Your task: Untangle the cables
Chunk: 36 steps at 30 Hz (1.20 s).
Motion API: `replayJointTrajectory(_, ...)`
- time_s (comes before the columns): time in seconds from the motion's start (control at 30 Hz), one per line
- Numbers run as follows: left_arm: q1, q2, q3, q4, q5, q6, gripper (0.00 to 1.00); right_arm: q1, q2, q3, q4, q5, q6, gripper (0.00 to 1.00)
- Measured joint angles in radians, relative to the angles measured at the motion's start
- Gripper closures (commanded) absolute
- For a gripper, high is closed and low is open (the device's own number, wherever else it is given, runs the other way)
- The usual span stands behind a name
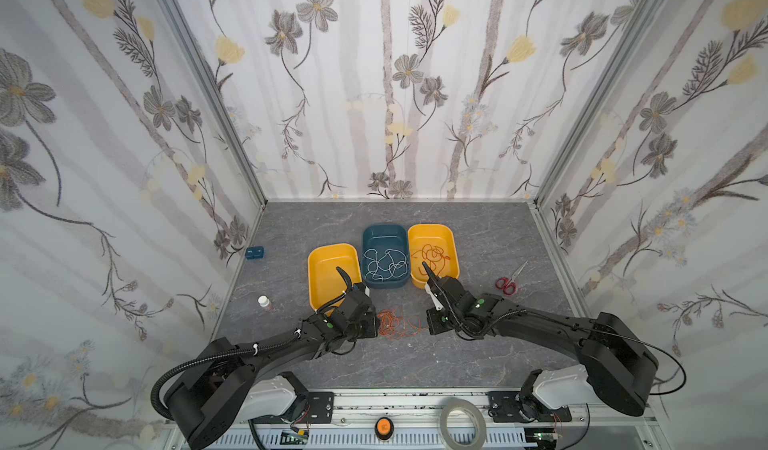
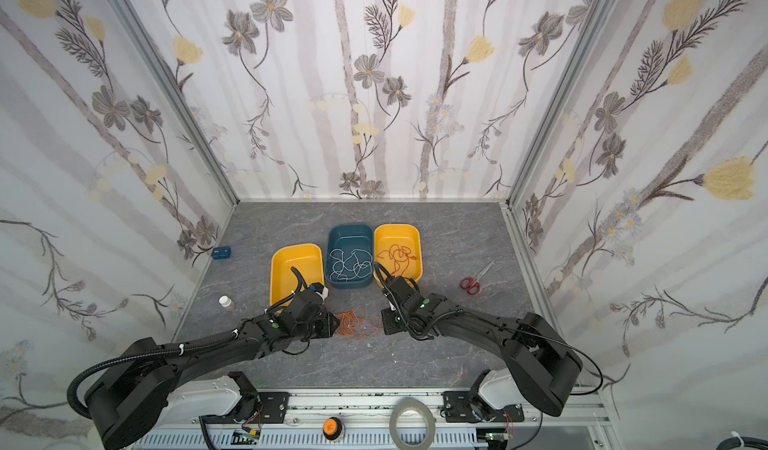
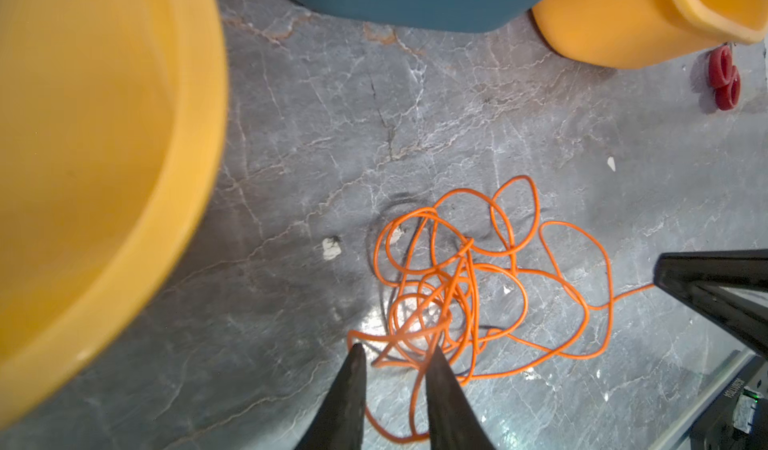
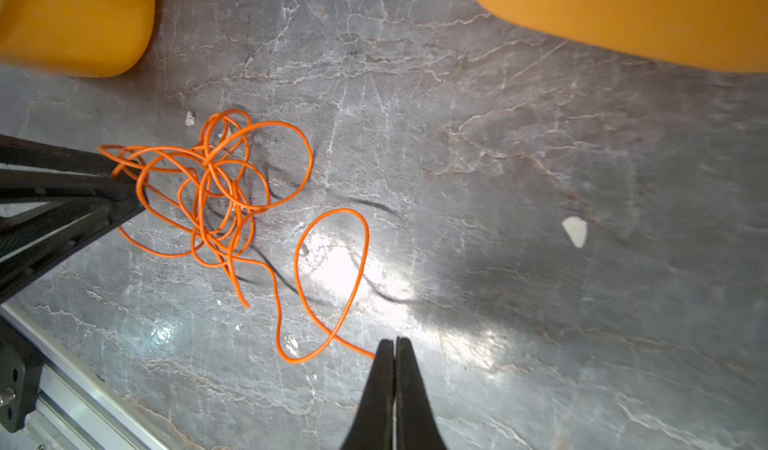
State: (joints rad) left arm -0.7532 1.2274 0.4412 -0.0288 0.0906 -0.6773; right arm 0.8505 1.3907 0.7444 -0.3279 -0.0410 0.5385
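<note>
A tangled orange cable (image 4: pixel 209 161) was seen lying on the grey desk (image 1: pixel 478 356) between the two sets of jaws. The left jaws were held slightly apart, with strands of the tangle passing between their tips. The right jaws were pressed together on the cable's loose end. Beyond both jaws, a white cable (image 1: pixel 390 267) lay in a teal tub (image 1: pixel 384 233) and an orange-red cable (image 1: pixel 432 256) in a yellow tub (image 1: pixel 432 235).
</note>
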Motion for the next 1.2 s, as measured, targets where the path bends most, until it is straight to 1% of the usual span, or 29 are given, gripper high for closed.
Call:
replayJointTrajectory(0.07, 0.002, 0.002, 0.0, 0.003, -0.001, -0.003, 0.88, -0.003, -0.026, 0.0, -0.037, 0.033, -0.009, 1.0)
replayJointTrajectory(0.13, 0.005, 0.003, 0.0, 0.002, -0.005, -0.006, 0.93, -0.013, -0.06, 0.0, -0.076, 0.072, -0.018, 1.0)
replayJointTrajectory(0.27, 0.016, -0.005, 0.0, -0.013, -0.028, -0.015, 0.97, -0.063, -0.134, -0.001, -0.163, 0.156, -0.021, 1.0)
replayJointTrajectory(0.33, 0.023, -0.016, 0.0, -0.037, -0.042, -0.023, 0.99, -0.118, -0.177, -0.011, -0.201, 0.197, -0.023, 0.99)
replayJointTrajectory(0.43, 0.035, -0.033, 0.003, -0.074, -0.065, -0.033, 1.0, -0.198, -0.241, -0.038, -0.253, 0.241, -0.015, 0.99)
replayJointTrajectory(0.6, 0.051, -0.055, 0.007, -0.135, -0.107, -0.063, 1.0, -0.301, -0.327, -0.075, -0.307, 0.281, 0.004, 0.99)
replayJointTrajectory(0.8, 0.068, -0.058, 0.018, -0.219, -0.17, -0.117, 1.0, -0.389, -0.389, -0.107, -0.339, 0.291, 0.022, 0.99)
replayJointTrajectory(1.0, 0.078, -0.096, 0.019, -0.263, -0.203, -0.146, 1.0, -0.508, -0.442, -0.117, -0.368, 0.301, 0.029, 0.96)
replayJointTrajectory(1.07, 0.079, -0.094, 0.023, -0.268, -0.2, -0.145, 0.86, -0.526, -0.45, -0.117, -0.369, 0.298, 0.028, 0.95)
replayJointTrajectory(1.2, 0.08, -0.082, 0.054, -0.274, -0.162, -0.133, 0.66, -0.529, -0.451, -0.118, -0.362, 0.211, 0.016, 0.95)
